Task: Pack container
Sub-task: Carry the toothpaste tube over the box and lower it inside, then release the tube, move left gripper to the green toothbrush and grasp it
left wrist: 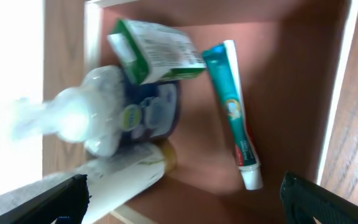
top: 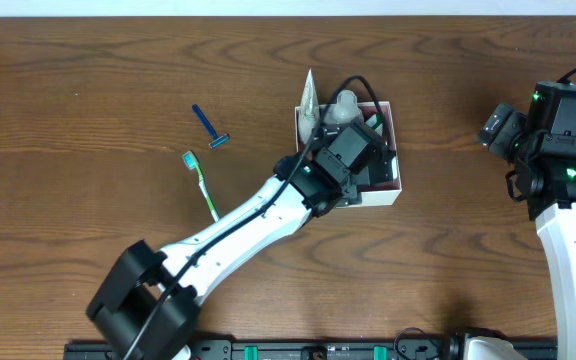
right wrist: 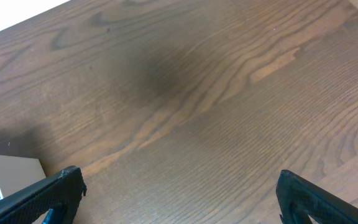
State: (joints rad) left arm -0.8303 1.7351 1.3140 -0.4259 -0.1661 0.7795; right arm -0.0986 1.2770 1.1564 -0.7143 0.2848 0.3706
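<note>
left pincer (left wrist: pixel 185 208) hangs spread wide, grasping nothing, right over the container (top: pixel 383 197) near the middle of the desk (top: pixel 88 80). inside lie a toothpaste tube (left wrist: pixel 235 112), a green-and-white carton (left wrist: pixel 157 53), a dark blue jar (left wrist: pixel 160 115) and a white bottle (left wrist: pixel 126 180). left of the box lie a green toothbrush (top: pixel 200 182), then a blue razor (top: pixel 210 127). right pincer (right wrist: pixel 179 199), well apart, gapes empty above the desk.

My overhead feed is crisp and evenly bright, with soft shadows on the desk (top: pixel 88 60) near its front edge. The left wrist feed is blurred: at the wall of the container (left wrist: pixel 284 93) a pale bottle (left wrist: pixel 73 121) blooms white, out of focus. On the right wrist feed a dim shadow darkens mid-desk, and everything beyond the desk's far edge is blown out.
</note>
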